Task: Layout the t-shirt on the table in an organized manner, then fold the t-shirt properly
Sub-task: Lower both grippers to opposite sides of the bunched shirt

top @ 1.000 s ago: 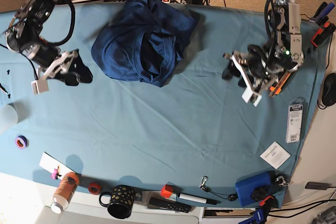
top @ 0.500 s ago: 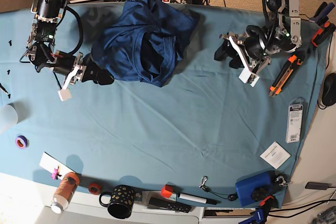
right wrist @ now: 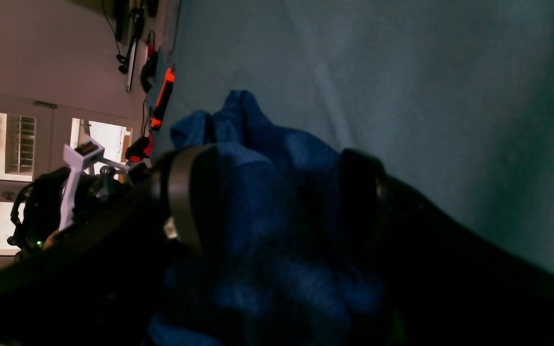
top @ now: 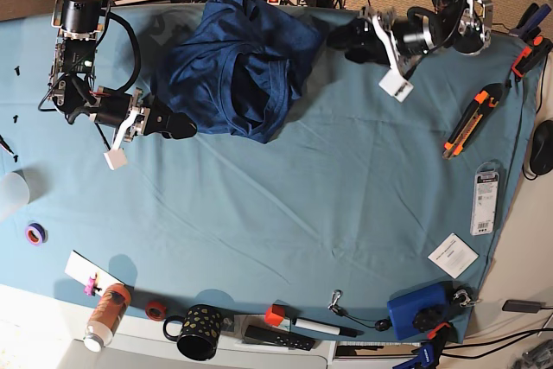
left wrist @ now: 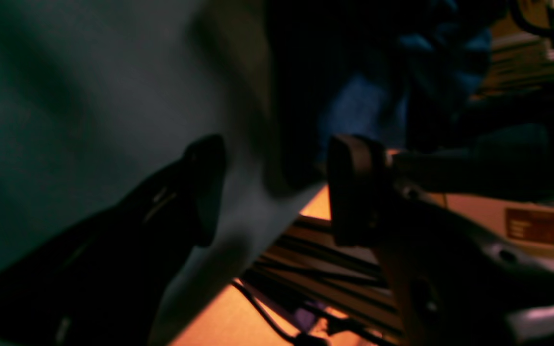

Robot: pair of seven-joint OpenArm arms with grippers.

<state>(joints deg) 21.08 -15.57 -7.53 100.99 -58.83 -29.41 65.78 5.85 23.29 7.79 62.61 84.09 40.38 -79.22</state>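
Wide table (top: 285,213) under a smooth light teal cloth, carrying a crumpled dark navy-blue t-shirt (top: 238,62) near the far edge, an orange utility knife (top: 467,118) at the right, a white card (top: 453,255), a blue box (top: 417,310).

A: Which areas of the left wrist view are unreadable?

B: Most of it. The t-shirt (left wrist: 443,53) is a dark blue blur, and the left gripper (left wrist: 272,190) fingers are soft-edged silhouettes.

A: And the right wrist view?

B: The right gripper (right wrist: 277,202) hides the t-shirt (right wrist: 277,192) fabric behind its fingers; contact cannot be confirmed.

A: The base view?

B: The t-shirt (top: 238,62) is bunched, concealing sleeves and hem. The table (top: 346,213) is cut off at the left edge.
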